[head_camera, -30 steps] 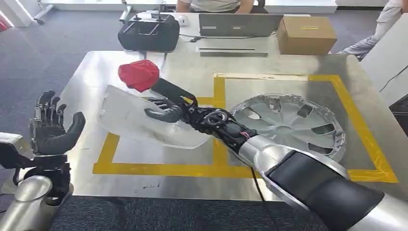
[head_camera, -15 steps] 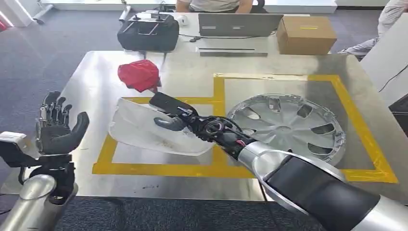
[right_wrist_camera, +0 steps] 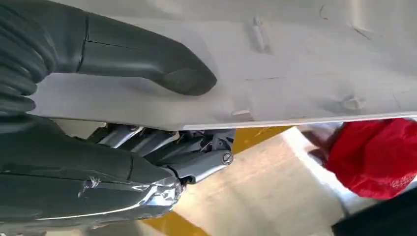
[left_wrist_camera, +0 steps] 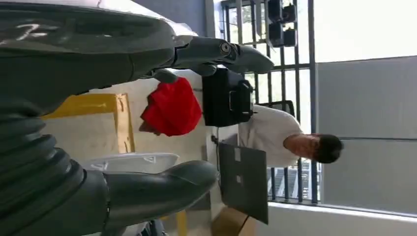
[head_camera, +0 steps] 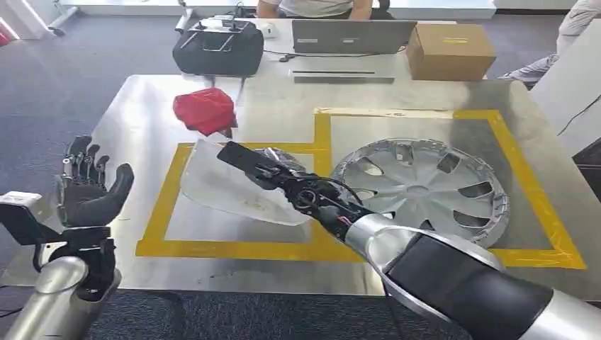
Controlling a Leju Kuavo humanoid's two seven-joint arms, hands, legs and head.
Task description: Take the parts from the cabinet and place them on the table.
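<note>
My right hand (head_camera: 264, 168) grips a pale grey plastic panel (head_camera: 221, 185) low over the steel table (head_camera: 142, 120), inside the left yellow-taped square. In the right wrist view the thumb (right_wrist_camera: 147, 54) presses on the panel (right_wrist_camera: 305, 64) and the other fingers (right_wrist_camera: 192, 152) lie under it. A silver wheel cover (head_camera: 424, 185) lies in the right taped square. A red cloth bundle (head_camera: 205, 110) sits on the table behind the panel, and it shows in the wrist views too (left_wrist_camera: 172, 105) (right_wrist_camera: 376, 155). My left hand (head_camera: 88, 188) is raised off the table's left edge, fingers spread, holding nothing.
Behind the table stand a black case (head_camera: 218, 47), a laptop (head_camera: 353, 35) and a cardboard box (head_camera: 451, 49). A person (head_camera: 315, 7) sits behind the laptop and another person's legs (head_camera: 560, 49) show at the far right. Yellow tape (head_camera: 322, 134) divides the two squares.
My right hand has drawn the panel to the right and nearer, down into the left taped square. My left hand has shifted slightly rightward, still open.
</note>
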